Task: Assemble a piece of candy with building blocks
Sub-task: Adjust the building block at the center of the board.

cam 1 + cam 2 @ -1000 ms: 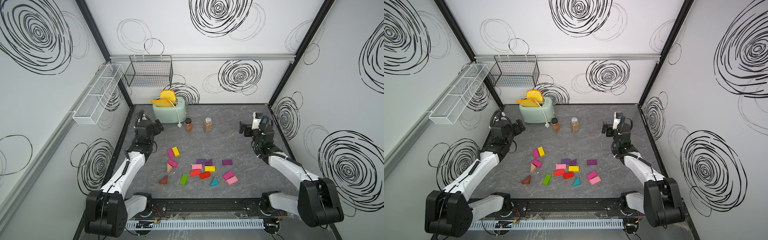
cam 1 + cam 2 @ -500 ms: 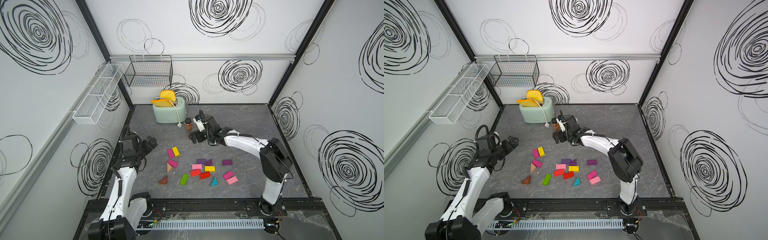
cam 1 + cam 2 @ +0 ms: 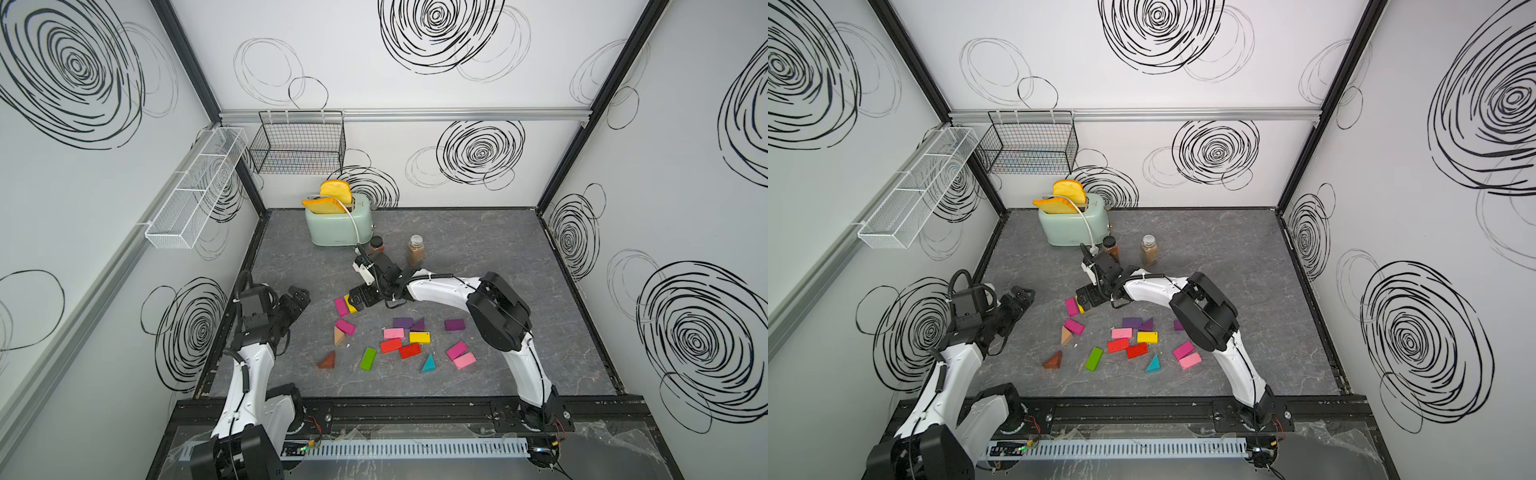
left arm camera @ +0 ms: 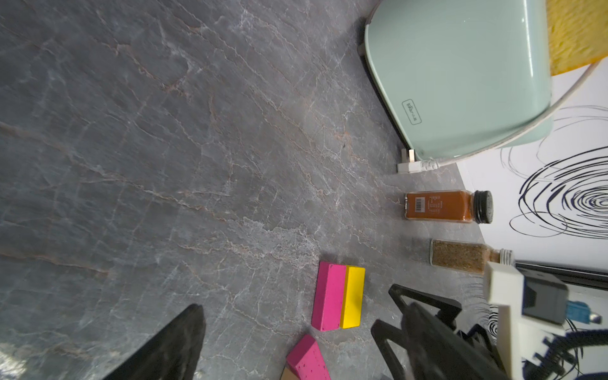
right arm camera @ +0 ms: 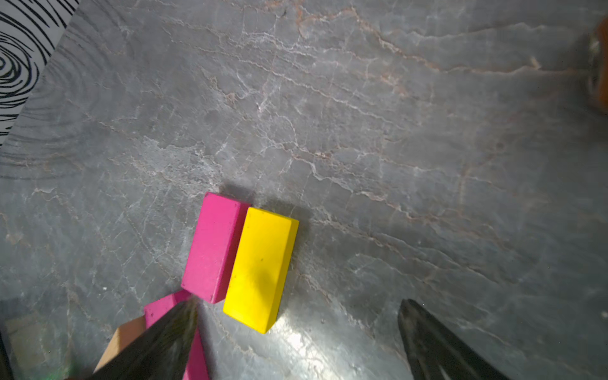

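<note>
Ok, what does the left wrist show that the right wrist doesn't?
Left wrist only: toaster, plug, sandy jar, red-brown jar in focus, and the right gripper from the side, open. Right wrist only: much of the tan wedge. Both: magenta brick touching yellow brick side by side, with a second magenta brick close by.

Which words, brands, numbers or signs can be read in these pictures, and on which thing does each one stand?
No text can be read for certain.
Mint toaster: small framed logo on its side, too blurred to read.
Black-capped spice jar: barcode and small print, too small to read.
</note>
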Motion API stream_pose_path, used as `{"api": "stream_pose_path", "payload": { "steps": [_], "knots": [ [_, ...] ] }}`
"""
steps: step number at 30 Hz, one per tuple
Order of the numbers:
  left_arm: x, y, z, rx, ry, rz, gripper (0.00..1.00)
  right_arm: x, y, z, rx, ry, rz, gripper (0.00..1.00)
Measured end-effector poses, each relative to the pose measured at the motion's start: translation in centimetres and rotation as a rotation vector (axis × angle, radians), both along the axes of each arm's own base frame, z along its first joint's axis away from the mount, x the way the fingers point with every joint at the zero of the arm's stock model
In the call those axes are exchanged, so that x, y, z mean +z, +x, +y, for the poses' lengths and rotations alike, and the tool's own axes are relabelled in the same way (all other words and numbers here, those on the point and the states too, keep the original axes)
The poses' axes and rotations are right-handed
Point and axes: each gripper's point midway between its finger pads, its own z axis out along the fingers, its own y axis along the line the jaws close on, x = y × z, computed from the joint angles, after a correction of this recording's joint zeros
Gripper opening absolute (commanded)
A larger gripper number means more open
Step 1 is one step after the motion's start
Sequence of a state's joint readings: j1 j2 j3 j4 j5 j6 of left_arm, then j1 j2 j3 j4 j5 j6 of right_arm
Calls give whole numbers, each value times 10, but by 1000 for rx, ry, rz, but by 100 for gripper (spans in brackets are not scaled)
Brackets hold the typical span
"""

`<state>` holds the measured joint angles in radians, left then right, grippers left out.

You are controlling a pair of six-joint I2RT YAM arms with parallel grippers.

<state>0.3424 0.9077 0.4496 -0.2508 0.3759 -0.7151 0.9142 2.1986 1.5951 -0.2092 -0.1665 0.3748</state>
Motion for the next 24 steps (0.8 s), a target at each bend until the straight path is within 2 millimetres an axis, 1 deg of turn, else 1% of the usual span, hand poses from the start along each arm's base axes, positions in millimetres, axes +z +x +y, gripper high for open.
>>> {"api": "stream_pose_path", "payload": {
  "steps": [2, 3, 7, 11, 16, 24],
  "knots": [
    [-2, -1, -2, 1, -12, -1, 98, -8, -2, 1, 1, -3, 19, 99],
    [-2, -1, -2, 2, -14, -5, 98, -8, -2, 2, 2, 0, 19, 99],
    [-1, -4, -3, 13, -19, -22, 98, -2, -2, 14, 5, 28, 21, 99],
    [2, -4, -2, 21, -23, -36, 98, -5, -7, 28, 20, 40, 31, 99],
    [-3, -5, -3, 30, -35, -29, 98, -6, -10, 45, 39, 45, 25, 99],
    [-4, -5, -4, 27, -46, -24, 98, -8, -16, 57, 56, -8, -10, 99]
  ]
}}
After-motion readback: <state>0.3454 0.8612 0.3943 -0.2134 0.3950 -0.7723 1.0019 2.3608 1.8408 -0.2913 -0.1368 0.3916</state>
